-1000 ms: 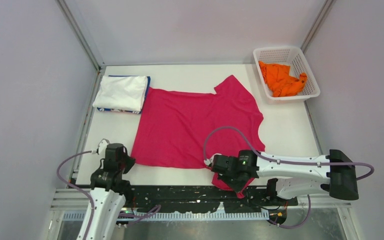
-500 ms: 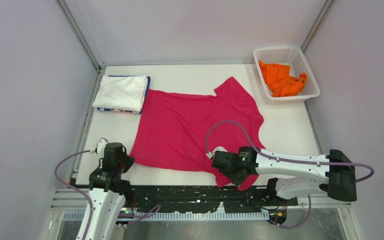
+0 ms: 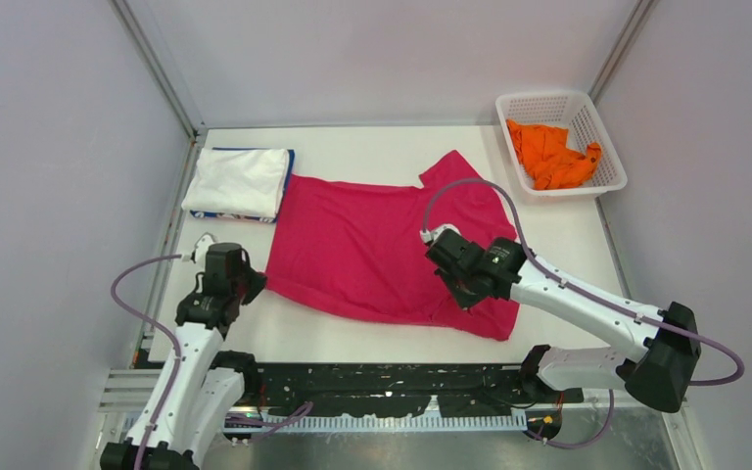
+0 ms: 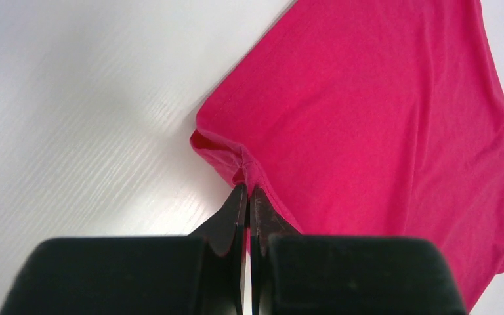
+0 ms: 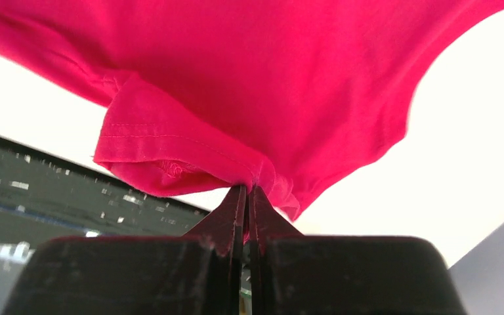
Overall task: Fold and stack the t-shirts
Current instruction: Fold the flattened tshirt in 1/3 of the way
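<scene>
A magenta-pink t-shirt [image 3: 372,240] lies spread across the middle of the table. My left gripper [image 3: 255,285] is shut on its near left corner [image 4: 239,167], low over the table. My right gripper [image 3: 462,294] is shut on the near right part of the shirt [image 5: 256,177] and holds it lifted, with a sleeve hanging beside the fingers. A folded white t-shirt [image 3: 238,180] lies on a blue folded edge at the far left. An orange t-shirt [image 3: 551,155] lies crumpled in the basket.
A white lattice basket [image 3: 604,137] stands at the far right corner. Grey walls close in the table on three sides. The black rail with the arm bases runs along the near edge [image 3: 372,382].
Both grippers have moved away from the near edge, carrying the shirt's near edge with them. The right gripper rose and went far toward the shirt's middle; the near right part now folds over.
</scene>
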You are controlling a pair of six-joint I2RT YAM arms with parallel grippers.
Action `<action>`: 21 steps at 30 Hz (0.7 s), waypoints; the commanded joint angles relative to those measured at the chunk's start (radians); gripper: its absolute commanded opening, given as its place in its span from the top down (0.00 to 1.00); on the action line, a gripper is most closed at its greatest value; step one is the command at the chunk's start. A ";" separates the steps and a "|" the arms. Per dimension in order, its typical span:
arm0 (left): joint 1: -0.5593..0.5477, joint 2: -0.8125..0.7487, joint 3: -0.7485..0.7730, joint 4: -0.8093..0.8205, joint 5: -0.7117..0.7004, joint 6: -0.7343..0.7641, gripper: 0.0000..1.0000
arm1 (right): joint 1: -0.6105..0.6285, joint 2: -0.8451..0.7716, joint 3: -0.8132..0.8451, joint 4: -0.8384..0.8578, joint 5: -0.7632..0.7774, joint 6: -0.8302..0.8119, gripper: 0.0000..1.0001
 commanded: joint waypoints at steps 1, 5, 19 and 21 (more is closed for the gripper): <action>-0.003 0.091 0.074 0.114 0.001 0.041 1.00 | -0.025 0.013 0.114 0.026 0.198 -0.121 0.95; -0.003 0.161 0.101 0.149 -0.006 0.048 1.00 | -0.040 0.028 0.141 0.091 0.285 -0.268 0.95; -0.003 0.470 0.246 0.253 -0.014 0.102 1.00 | -0.195 0.139 0.149 0.430 0.274 -0.675 0.95; -0.002 0.540 0.276 0.267 -0.029 0.097 1.00 | -0.223 0.177 0.154 0.476 0.252 -0.735 0.95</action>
